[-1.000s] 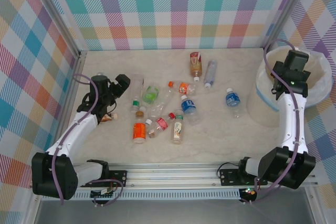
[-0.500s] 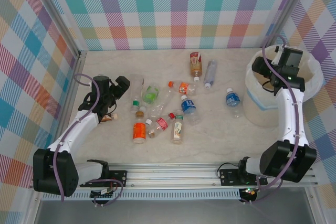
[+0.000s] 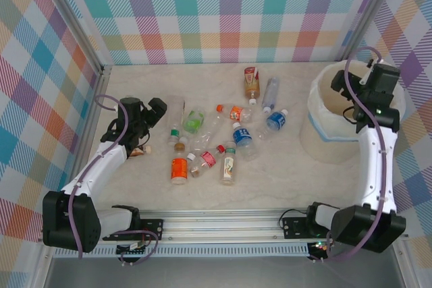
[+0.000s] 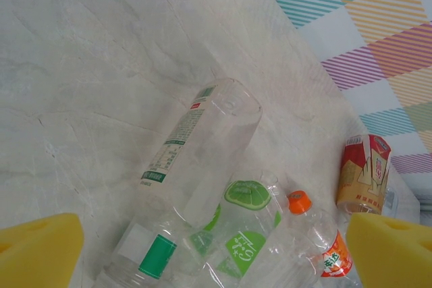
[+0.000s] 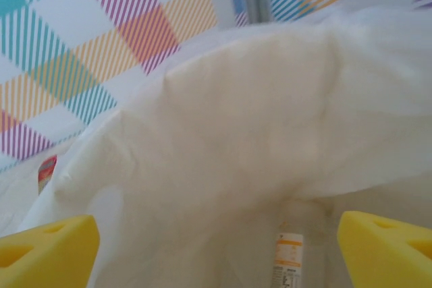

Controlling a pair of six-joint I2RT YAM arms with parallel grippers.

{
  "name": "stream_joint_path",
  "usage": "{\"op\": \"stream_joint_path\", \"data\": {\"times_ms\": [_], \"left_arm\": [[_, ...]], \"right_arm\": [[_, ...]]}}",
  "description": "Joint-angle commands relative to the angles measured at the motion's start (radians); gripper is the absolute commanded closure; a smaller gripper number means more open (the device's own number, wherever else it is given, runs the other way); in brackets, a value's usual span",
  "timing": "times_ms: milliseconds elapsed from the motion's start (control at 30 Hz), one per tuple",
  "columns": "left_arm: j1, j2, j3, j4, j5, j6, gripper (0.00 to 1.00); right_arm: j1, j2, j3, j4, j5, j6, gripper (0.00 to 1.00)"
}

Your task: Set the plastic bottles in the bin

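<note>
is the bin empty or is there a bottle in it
Not empty: the right wrist view shows a labelled bottle at the bottom of the bin.

White-lined bin (image 5: 270,133), one labelled bottle (image 5: 289,261) lying inside, yellow pincer (image 5: 216,247) spread wide

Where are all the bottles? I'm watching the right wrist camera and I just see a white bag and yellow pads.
Observer: From the top camera, about a dozen plastic bottles lie on the table, left of the bin.
Operator: What is the other arm doing?
Observer: The left end effector is open, with a large clear bottle lying in front of it.
Operator: Which bottle is closest to the bin?
Observer: A blue-labelled bottle, lying on its side just left of the bin.
</note>
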Motion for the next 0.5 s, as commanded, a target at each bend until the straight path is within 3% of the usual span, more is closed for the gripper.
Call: {"op": "stream_joint_path", "data": {"times_ms": [0,67,200,333,467], "left_arm": [[-0.009,0.003,0.013,-0.015,0.005,0.006,0.00],[-0.009,0.009,0.018,-0.009,0.011,0.005,0.00],[-0.008,0.036,0.042,-0.001,0.040,0.001,0.00],[-0.009,0.060,0.065,-0.001,0.073,-0.007,0.00],[-0.008,0.071,0.070,-0.001,0.076,-0.011,0.00]], "right_arm": [[-0.013,-0.094,0.023,-0.013,0.187,-0.002,0.03],[-0.034,-0.117,0.002,-0.025,0.260,-0.006,0.00],[-0.129,-0.106,-0.054,-0.062,0.186,0.013,0.00],[-0.139,-0.103,-0.093,-0.081,0.379,-0.027,0.00],[-0.140,-0.131,-0.113,-0.063,0.399,-0.064,0.00]]}}
